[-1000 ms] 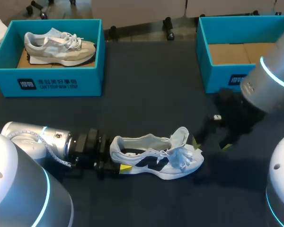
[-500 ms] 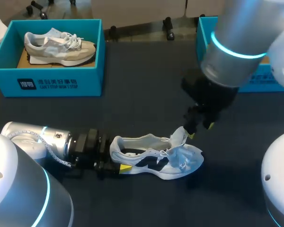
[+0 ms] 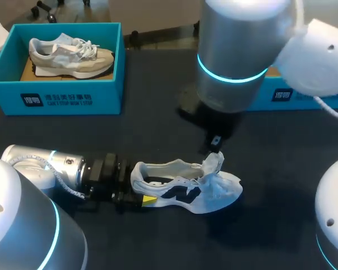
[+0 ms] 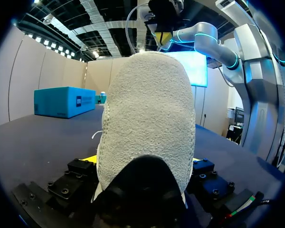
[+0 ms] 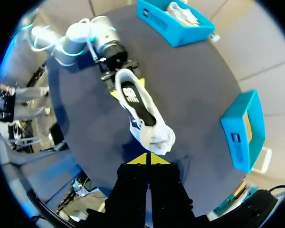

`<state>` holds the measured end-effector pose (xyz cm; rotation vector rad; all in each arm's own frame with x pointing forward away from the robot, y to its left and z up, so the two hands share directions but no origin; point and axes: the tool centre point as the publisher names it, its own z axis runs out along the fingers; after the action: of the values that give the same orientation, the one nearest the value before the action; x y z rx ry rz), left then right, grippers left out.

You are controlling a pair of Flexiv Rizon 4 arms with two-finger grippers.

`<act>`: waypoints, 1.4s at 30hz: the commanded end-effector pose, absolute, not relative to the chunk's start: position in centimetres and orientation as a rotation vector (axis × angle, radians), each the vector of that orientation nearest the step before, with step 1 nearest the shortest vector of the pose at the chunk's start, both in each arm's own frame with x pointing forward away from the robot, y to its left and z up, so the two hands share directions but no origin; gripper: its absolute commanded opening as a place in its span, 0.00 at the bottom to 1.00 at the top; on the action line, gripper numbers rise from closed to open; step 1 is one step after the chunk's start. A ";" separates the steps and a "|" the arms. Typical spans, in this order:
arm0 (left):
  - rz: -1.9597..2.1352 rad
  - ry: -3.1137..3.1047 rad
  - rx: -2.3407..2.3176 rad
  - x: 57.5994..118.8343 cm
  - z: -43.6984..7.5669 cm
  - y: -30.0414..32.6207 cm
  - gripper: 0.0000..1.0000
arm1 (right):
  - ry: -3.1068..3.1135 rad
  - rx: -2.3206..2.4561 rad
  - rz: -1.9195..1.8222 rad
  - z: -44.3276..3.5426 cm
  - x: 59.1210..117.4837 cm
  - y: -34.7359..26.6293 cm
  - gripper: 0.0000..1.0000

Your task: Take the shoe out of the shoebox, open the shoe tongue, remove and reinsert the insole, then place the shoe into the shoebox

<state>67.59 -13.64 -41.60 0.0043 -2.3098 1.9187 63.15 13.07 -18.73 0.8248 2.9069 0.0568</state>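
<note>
A white shoe (image 3: 183,188) with a dark insole stands upright on the dark table, toe to the right. Its tongue (image 3: 216,162) is pulled up. My left gripper (image 3: 139,194) lies low on the table and is shut on the shoe's heel (image 4: 149,118), one yellow tip on each side. In the right wrist view the shoe (image 5: 137,104) lies ahead of my right gripper (image 5: 147,160), whose tips are shut with nothing between them. That right gripper (image 3: 213,147) hangs well above the tongue, under the big arm.
A teal shoebox (image 3: 62,93) at the back left holds a grey and beige shoe (image 3: 67,56). A second teal shoebox (image 3: 287,95) at the back right is mostly hidden by my right arm. In the right wrist view it (image 5: 244,128) looks empty.
My right arm has swung from the right side to the middle, above the shoe's tongue, and its gripper has gone from open to shut. The left gripper and the shoe have stayed put.
</note>
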 end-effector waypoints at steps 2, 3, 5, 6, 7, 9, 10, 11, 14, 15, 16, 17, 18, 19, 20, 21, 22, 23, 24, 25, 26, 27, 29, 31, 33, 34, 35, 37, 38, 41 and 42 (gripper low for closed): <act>1.918 -2.311 0.006 67.6 -41.5 -13.6 0.00 | 2.955 0.788 0.165 -19.2 63.4 12.1 0.00; 1.918 -2.311 0.006 67.6 -41.5 -13.6 0.00 | 2.955 0.788 0.165 -19.2 63.4 12.1 0.00; 1.918 -2.311 0.006 67.6 -41.5 -13.6 0.00 | 2.955 0.788 0.165 -19.2 63.4 12.1 0.00; 1.918 -2.311 0.006 67.6 -41.5 -13.6 0.00 | 2.955 0.788 0.165 -19.2 63.4 12.1 0.00; 1.918 -2.311 0.006 67.6 -41.5 -13.6 0.00 | 2.969 0.716 0.112 -19.7 63.7 13.3 0.00; 1.918 -2.311 0.006 67.6 -41.5 -13.6 0.00 | 2.975 0.575 0.066 -20.6 64.1 15.4 0.00; 1.918 -2.311 0.006 67.6 -41.5 -13.6 0.00 | 2.968 0.530 0.051 -20.9 64.2 16.2 0.00; 1.918 -2.311 0.006 67.6 -41.5 -13.6 0.00 | 2.969 0.503 0.038 -21.2 64.2 16.8 0.00; 1.918 -2.311 0.006 67.6 -41.5 -13.6 0.00 | 2.980 0.436 0.037 -22.1 64.5 18.3 0.00; 1.918 -2.311 0.006 67.6 -41.5 -13.6 0.00 | 2.987 0.422 0.016 -22.4 64.6 18.7 0.00; 1.918 -2.311 0.006 67.6 -41.5 -13.6 0.00 | 2.989 0.414 0.010 -22.6 64.6 19.0 0.00; 1.918 -2.311 0.006 67.6 -41.5 -13.6 0.00 | 2.997 0.384 0.007 -22.9 64.7 19.5 0.00; 1.918 -2.311 0.006 67.6 -41.5 -13.6 0.00 | 3.004 0.363 0.002 -23.1 64.8 19.9 0.00; 1.918 -2.311 0.006 67.6 -41.5 -13.6 0.00 | 3.006 0.356 -0.003 -23.2 64.8 20.1 0.00; 1.918 -2.311 0.006 67.6 -41.5 -13.6 0.00 | 3.011 0.337 -0.006 -23.4 64.8 20.5 0.00; 1.918 -2.311 0.006 67.6 -41.5 -13.6 0.00 | 3.019 0.299 0.003 -23.6 64.9 21.1 0.00; 1.918 -2.311 0.006 67.6 -41.5 -13.6 0.00 | 3.022 0.286 0.011 -23.8 65.0 21.4 0.00; 1.918 -2.311 0.006 67.6 -41.5 -13.6 0.00 | 3.025 0.273 0.014 -24.1 65.1 21.9 0.00; 1.918 -2.311 0.006 67.6 -41.5 -13.6 0.00 | 3.025 0.257 0.014 -24.3 65.2 22.2 0.00; 1.918 -2.311 0.006 67.6 -41.5 -13.6 0.00 | 3.027 0.242 0.026 -24.7 65.3 22.6 0.00; 1.918 -2.311 0.006 67.6 -41.5 -13.6 0.00 | 3.030 0.238 0.027 -25.0 65.4 22.9 0.00; 1.918 -2.311 0.006 67.6 -41.5 -13.6 0.00 | 3.032 0.233 0.031 -25.3 65.5 23.0 0.00; 1.918 -2.311 0.006 67.6 -41.5 -13.6 0.00 | 3.033 0.215 0.051 -25.6 65.5 23.1 0.00; 1.918 -2.311 0.006 67.6 -41.5 -13.6 0.00 | 3.033 0.215 0.051 -25.6 65.5 23.1 0.00; 1.918 -2.311 0.006 67.6 -41.5 -13.6 0.00 | 3.033 0.215 0.051 -25.6 65.5 23.1 0.00; 1.918 -2.311 0.006 67.6 -41.5 -13.6 0.00 | 3.033 0.215 0.051 -25.6 65.5 23.1 0.00; 1.918 -2.311 0.006 67.6 -41.5 -13.6 0.00 | 3.033 0.215 0.051 -25.6 65.5 23.1 0.00; 1.918 -2.311 0.006 67.6 -41.5 -13.6 0.00 | 3.033 0.215 0.051 -25.6 65.5 23.1 0.00; 1.918 -2.311 0.006 67.6 -41.5 -13.6 0.00 | 3.033 0.215 0.051 -25.6 65.5 23.1 0.00; 1.918 -2.311 0.006 67.6 -41.5 -13.6 0.00 | 3.033 0.215 0.051 -25.6 65.5 23.1 0.00; 1.918 -2.311 0.006 67.6 -41.5 -13.6 0.00 | 3.041 0.180 0.048 -26.2 65.7 23.8 0.00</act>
<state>67.59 -13.64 -41.61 0.0042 -2.3098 1.9187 65.48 22.68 -25.50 0.2038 3.0333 0.0792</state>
